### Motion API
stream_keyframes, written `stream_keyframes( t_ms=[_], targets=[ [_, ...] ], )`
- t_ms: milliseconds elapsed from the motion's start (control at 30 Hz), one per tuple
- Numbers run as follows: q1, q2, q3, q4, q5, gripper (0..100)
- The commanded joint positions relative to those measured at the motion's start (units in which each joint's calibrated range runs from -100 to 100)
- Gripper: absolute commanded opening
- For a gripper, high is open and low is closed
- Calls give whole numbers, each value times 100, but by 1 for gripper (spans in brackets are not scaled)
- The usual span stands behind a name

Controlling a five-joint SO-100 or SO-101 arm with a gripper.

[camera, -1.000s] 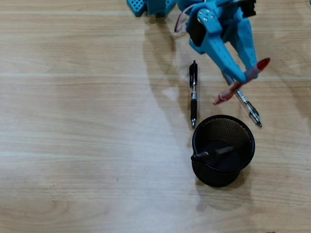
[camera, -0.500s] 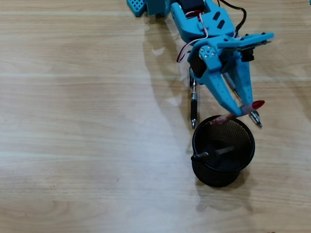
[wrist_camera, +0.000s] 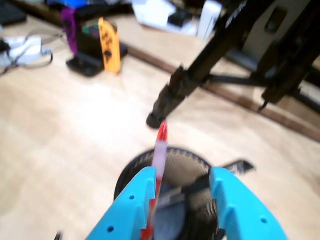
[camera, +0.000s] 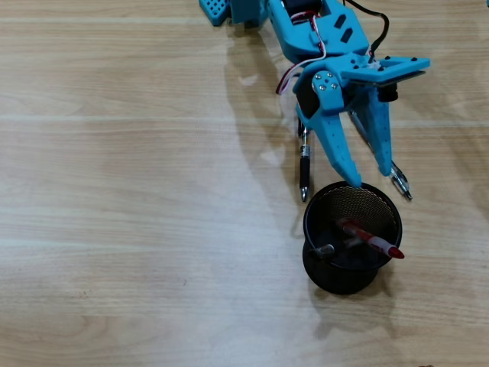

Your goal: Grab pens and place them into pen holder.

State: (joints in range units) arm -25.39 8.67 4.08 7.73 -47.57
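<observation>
Black pen [camera: 304,162]: you have it lying on the surface just left of the claw, its top hidden under the arm
Claw [camera: 374,177]: released, fingers spread, tips above the holder's far rim, toward the surface's far edge
Pen holder [camera: 312,208]: right of centre, nearer the surface's near edge
Red pen [camera: 371,239]: you see it inside the holder, tilted, tip over the right rim
Dark pen [camera: 326,249]: in the holder, end at the left rim
Grey and clear pen [camera: 400,184]: on the surface, just right of the claw

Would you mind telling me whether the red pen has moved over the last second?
Yes. The red pen has left the fingers and dropped down-frame into the pen holder, overhead view.
</observation>
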Motion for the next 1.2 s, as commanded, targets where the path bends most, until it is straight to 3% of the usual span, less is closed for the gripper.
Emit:
stream_keyframes(
  t_ms=[0,67,300,500,667,1067,1167],
  targets=[
    [66,-913,-363,1801,29,7],
    [102,-1151,-327,2439,-2,2],
    [139,-1746,-327,4344,-23,2],
    [56,-1966,-354,5747,-552,2],
    [-72,-1864,-209,5975,-908,2],
    [-154,-684,-245,5984,-1123,3],
    [-163,-582,-318,5984,-1123,15]
  ],
)
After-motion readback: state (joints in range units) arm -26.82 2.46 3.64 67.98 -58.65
